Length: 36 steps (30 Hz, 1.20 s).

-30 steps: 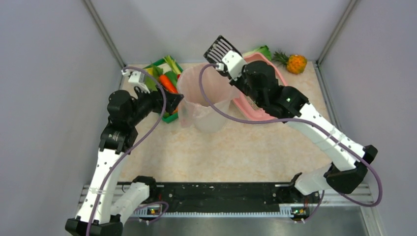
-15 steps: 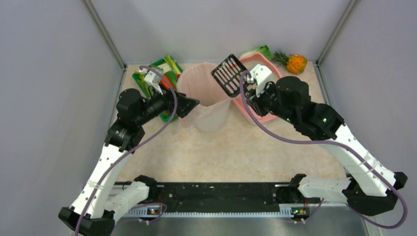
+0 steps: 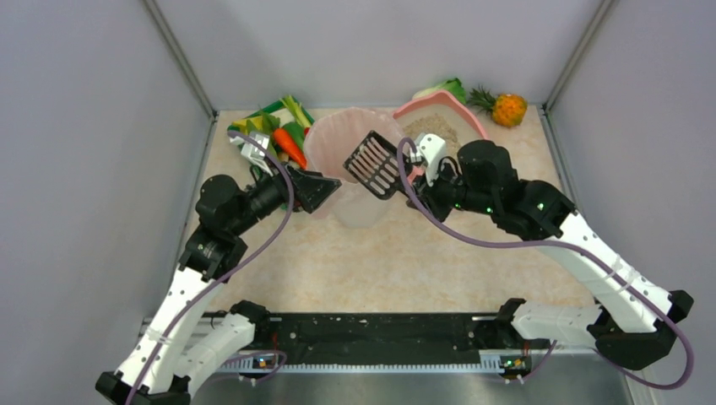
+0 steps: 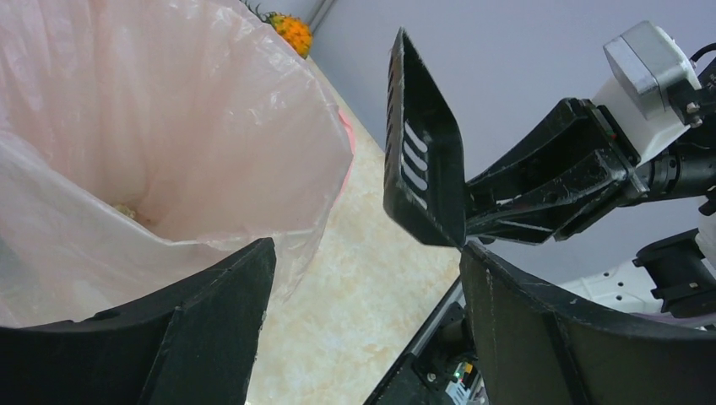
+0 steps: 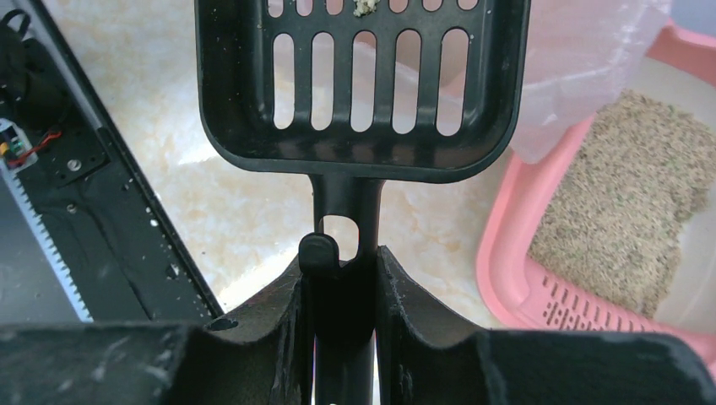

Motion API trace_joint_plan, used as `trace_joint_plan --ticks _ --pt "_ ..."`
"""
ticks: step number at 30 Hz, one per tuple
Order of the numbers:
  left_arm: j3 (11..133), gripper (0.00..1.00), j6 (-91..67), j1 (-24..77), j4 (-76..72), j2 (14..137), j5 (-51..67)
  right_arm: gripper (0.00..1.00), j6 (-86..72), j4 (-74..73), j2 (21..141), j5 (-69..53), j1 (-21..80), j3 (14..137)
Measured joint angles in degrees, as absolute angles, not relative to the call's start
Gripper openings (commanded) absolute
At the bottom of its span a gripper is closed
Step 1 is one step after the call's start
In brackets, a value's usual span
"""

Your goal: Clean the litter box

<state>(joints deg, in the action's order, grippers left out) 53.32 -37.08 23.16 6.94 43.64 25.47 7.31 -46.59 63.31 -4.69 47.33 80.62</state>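
Note:
The pink litter box [image 3: 404, 110] sits at the back right with grey-beige litter [image 3: 432, 128] in it; its slotted lip [image 5: 583, 308] and litter [image 5: 625, 202] show in the right wrist view. My right gripper [image 3: 415, 171] [image 5: 342, 270] is shut on the handle of a black slotted scoop [image 3: 371, 163] [image 5: 359, 84], held over the near right rim of the pink-lined bin [image 3: 342, 148]. A small clump [image 5: 365, 7] sits in the middle of the scoop. My left gripper [image 3: 317, 190] [image 4: 363, 270] is open and empty against the bin's near left side.
A green vegetable tray [image 3: 272, 126] stands left of the bin. A pineapple [image 3: 509, 108] and a leafy green [image 3: 447, 87] lie at the back right. The black base rail [image 3: 380, 329] runs along the near edge. Grey walls close in both sides.
My right arm has swung the scoop toward the near side and down from above the litter box to the bin's near rim, uncovering the litter. My left gripper has moved right along the bin.

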Motion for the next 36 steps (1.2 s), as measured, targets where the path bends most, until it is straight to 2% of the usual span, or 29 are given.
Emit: trace_joint_plan --ticks 13,25,30,33,36 --pt "58.57 0.79 -31.99 23.40 19.75 43.29 28.80 0.00 13.19 -48.29 61.49 -17.32 47.66 75.72" --pt "54.04 0.58 -32.60 23.40 25.12 43.77 35.42 0.00 16.91 -50.63 67.83 -15.66 52.84 75.72" --pt "51.44 0.54 -32.18 23.40 27.14 43.75 35.99 0.00 17.45 -50.89 69.34 -14.79 52.99 75.75" --pt "49.17 0.45 -32.18 23.40 27.86 43.62 35.99 0.00 17.63 -50.87 69.56 -14.72 53.15 75.77" --pt "47.81 0.23 -32.25 23.40 28.49 43.66 36.01 0.00 17.91 -50.92 70.15 -14.63 53.21 75.79"
